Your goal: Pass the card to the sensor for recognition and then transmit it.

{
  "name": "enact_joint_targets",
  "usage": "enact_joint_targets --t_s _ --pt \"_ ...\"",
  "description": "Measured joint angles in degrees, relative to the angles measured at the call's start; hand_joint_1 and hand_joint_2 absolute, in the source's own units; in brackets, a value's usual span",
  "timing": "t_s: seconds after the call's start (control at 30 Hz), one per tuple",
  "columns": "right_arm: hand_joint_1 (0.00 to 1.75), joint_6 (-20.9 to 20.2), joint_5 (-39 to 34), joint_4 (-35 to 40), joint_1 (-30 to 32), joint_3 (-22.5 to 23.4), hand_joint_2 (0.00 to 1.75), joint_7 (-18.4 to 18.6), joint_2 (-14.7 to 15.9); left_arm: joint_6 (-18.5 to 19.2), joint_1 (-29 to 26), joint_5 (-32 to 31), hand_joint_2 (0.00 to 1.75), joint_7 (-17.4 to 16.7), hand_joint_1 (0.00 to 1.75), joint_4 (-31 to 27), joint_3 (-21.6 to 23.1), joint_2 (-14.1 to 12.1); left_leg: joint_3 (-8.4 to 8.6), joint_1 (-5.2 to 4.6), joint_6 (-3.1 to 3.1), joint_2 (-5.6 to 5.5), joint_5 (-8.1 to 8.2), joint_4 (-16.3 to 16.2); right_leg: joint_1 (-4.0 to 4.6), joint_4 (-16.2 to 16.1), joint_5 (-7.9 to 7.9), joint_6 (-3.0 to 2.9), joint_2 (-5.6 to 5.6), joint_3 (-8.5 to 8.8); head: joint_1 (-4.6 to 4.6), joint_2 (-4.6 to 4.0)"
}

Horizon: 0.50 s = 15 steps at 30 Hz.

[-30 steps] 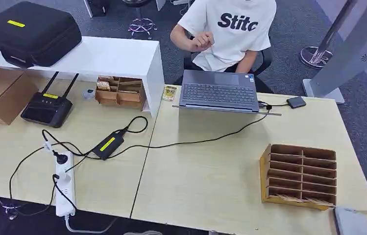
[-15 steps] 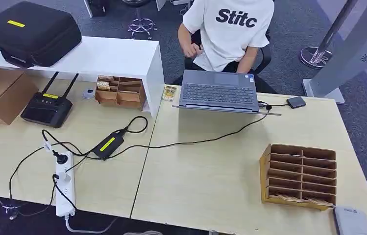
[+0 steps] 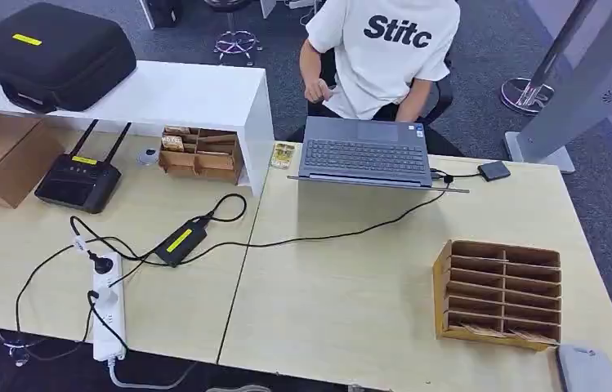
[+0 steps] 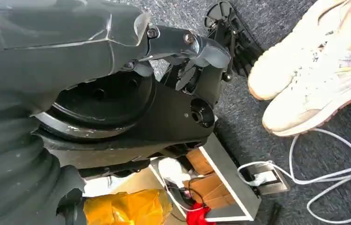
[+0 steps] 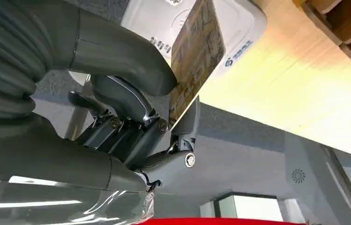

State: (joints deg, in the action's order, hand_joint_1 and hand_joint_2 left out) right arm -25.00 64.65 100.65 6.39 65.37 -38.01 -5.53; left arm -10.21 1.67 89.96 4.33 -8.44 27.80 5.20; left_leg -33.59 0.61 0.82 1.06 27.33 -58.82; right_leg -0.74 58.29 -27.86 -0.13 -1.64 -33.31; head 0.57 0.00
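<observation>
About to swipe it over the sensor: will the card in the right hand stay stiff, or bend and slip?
The card shows flat and straight beyond the right hand, so probably stiff. It looks thin and glossy, pinched near one edge only, so it may pivot or slip if it bumps the sensor.

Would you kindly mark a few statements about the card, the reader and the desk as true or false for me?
1. The right hand holds a card. True.
2. The white card reader lies on the table beside the cardboard sorter. True.
3. The laptop is closed. False: it lies open, keyboard showing.
4. The black case rests on the floor. False: it sits on the white shelf.
5. A person sits behind the laptop. True.
</observation>
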Motion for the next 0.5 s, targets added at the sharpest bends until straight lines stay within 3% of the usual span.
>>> enact_joint_targets --t_s 0.5 --pt "1.75 0.76 0.91 -1.66 0.03 -0.83 1.75 0.06 -0.02 0.07 0.0 0.0 1.75 -0.04 0.0 0.0 0.0 -0.22 0.0 0.0 0.0 0.0 0.0 0.0 0.0 0.0 0.0 0.0 0.0 0.0 0.0 0.0"
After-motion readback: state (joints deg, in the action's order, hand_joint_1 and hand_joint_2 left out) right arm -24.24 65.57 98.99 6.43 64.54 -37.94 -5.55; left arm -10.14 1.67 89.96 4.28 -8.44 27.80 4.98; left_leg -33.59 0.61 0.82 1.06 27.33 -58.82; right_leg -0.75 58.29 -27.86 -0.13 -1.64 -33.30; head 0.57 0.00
